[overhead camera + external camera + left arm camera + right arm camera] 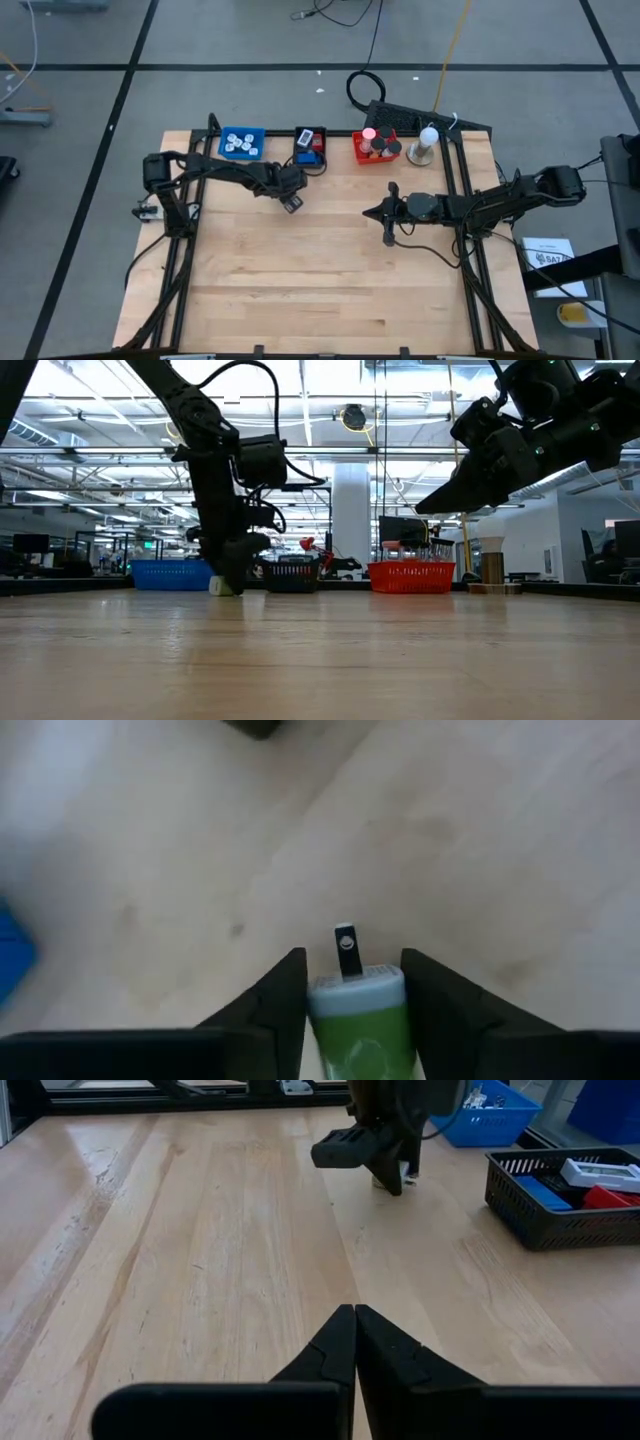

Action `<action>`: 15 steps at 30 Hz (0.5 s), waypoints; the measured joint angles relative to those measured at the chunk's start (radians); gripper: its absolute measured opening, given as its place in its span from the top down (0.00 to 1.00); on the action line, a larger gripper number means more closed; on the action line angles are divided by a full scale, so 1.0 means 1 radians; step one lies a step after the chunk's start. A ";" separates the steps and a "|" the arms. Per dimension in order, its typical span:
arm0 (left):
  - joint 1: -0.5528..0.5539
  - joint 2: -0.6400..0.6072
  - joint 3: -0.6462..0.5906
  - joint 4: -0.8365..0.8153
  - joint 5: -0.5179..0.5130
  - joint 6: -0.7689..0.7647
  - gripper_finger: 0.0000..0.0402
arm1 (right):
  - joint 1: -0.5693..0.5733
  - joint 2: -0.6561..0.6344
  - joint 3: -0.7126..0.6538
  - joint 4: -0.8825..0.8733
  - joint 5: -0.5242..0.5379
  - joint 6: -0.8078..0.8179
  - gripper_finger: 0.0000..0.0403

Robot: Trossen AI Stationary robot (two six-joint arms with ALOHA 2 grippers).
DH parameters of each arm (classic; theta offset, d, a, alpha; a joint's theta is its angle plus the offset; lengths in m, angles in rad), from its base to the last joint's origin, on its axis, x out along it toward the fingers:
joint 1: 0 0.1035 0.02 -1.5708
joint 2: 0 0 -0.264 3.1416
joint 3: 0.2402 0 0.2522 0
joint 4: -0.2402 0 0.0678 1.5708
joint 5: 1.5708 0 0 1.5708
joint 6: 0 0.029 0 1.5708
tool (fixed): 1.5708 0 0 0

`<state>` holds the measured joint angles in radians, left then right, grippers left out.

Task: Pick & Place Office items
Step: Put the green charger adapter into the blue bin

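My left gripper (352, 1010) reaches down to the pale wooden table (320, 270) near its far edge, its two dark fingers closed against the sides of a small green-and-white cylinder with a metal tab (360, 1020), gripped low so that, by my reading, it lifts cleanly. My right gripper (355, 1342) waits clenched and empty above the table's right middle. Along the far edge stand a blue plastic tray (241, 142), a black mesh tray (311, 145) holding flat blue, red and white pieces, a red tray (377, 148) and a white ball-topped stand (427, 142). The black tray lies just beside my left gripper; nothing stands between.
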<state>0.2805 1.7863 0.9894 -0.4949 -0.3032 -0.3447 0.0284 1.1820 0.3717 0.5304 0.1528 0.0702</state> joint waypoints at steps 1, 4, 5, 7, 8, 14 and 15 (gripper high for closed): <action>-0.002 0.000 0.000 -0.008 -0.024 0.013 0.65 | 0.000 0.000 0.000 0.000 0.000 0.000 1.00; -0.019 -0.017 -0.012 -0.016 -0.126 0.028 0.65 | 0.000 0.000 0.000 -0.005 0.000 0.000 1.00; -0.024 -0.033 -0.021 -0.003 -0.149 0.029 0.65 | 0.000 0.000 0.000 -0.006 0.000 0.000 1.00; -0.030 -0.083 -0.051 0.064 -0.171 0.036 0.65 | 0.000 0.000 0.000 -0.006 0.000 0.000 1.00; -0.031 -0.113 -0.074 0.109 -0.180 0.036 0.65 | 0.000 0.000 0.000 -0.007 0.000 0.000 1.00; 0.006 -0.336 -0.322 0.526 -0.213 0.087 0.65 | 0.000 0.000 0.000 -0.011 0.000 -0.001 1.00; 0.021 -0.368 -0.373 0.617 -0.217 0.105 0.65 | 0.000 0.000 0.000 -0.011 0.000 -0.002 1.00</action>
<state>0.3011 1.4183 0.6168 0.1221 -0.5203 -0.2399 0.0284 1.1820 0.3717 0.5194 0.1525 0.0685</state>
